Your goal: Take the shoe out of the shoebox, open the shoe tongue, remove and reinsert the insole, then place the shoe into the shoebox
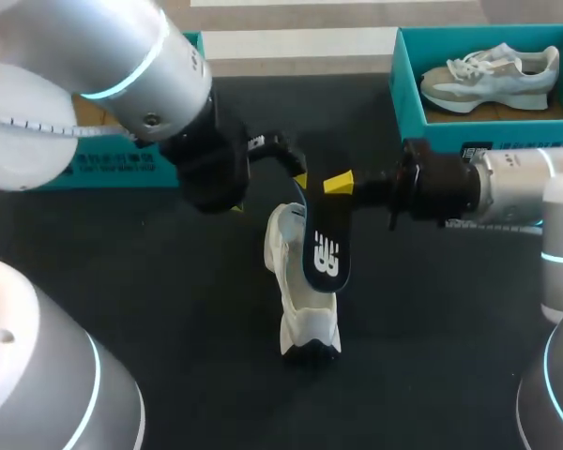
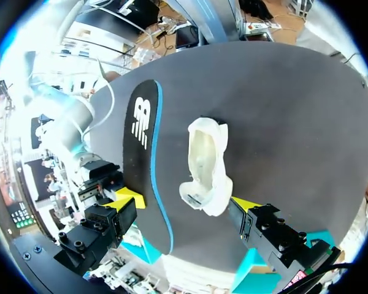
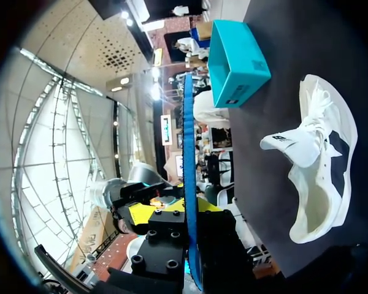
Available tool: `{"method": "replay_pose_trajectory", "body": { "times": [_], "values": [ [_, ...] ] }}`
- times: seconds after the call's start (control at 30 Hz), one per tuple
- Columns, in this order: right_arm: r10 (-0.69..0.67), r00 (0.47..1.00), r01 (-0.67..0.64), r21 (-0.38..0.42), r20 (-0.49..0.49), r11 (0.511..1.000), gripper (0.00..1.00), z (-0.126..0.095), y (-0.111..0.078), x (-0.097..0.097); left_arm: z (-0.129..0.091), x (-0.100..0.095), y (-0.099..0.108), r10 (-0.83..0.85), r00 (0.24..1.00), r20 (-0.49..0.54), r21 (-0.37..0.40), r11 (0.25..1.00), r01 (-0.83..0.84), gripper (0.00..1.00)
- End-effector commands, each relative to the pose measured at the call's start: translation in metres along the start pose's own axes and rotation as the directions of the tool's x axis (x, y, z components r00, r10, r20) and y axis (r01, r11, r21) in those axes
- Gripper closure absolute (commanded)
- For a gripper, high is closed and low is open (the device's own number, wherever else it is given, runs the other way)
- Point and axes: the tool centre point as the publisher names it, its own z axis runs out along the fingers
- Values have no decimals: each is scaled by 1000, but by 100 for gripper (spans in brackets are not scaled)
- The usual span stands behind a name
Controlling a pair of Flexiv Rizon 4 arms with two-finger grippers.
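A white shoe (image 1: 296, 291) lies on the dark table (image 1: 169, 272) near the middle, its tongue pulled out of the opening. In the left wrist view the shoe (image 2: 207, 162) is well below my left gripper (image 2: 187, 202), seen between its wide-open fingers (image 2: 245, 204), which do not touch it. The black insole (image 1: 324, 248) with a blue edge hangs above the shoe. My right gripper (image 1: 341, 184) is shut on its upper end. The right wrist view shows the insole (image 3: 188, 153) edge-on between my right gripper's (image 3: 189, 211) yellow tips, and the shoe (image 3: 319, 177) to one side. My left gripper (image 1: 296, 180) hovers beside the insole's held end.
A teal shoebox (image 1: 408, 103) at the back right holds a second pale shoe (image 1: 493, 75). Another teal box (image 1: 113, 161) stands at the back left, partly hidden by my left arm. Both grippers are close together above the table's middle.
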Motion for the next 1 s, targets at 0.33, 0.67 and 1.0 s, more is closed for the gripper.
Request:
{"method": "replay_pose_trajectory", "body": {
  "times": [0.33, 0.67, 1.0],
  "values": [
    [-7, 1000, 7, -14, -5, 1000, 100, 4, -2, -3, 5, 18, -1, -58, 834, 549, 6, 998, 66, 0],
    [-7, 1000, 7, -19, -6, 1000, 100, 4, -4, -3, -10, 15, -2, -39, 598, 801, -23, 995, 97, 0],
    [-6, 1000, 6, -21, -3, 1000, 100, 2, -5, -2, -13, 22, 8, -31, 449, 893, -33, 990, 134, 0]
  ]
}}
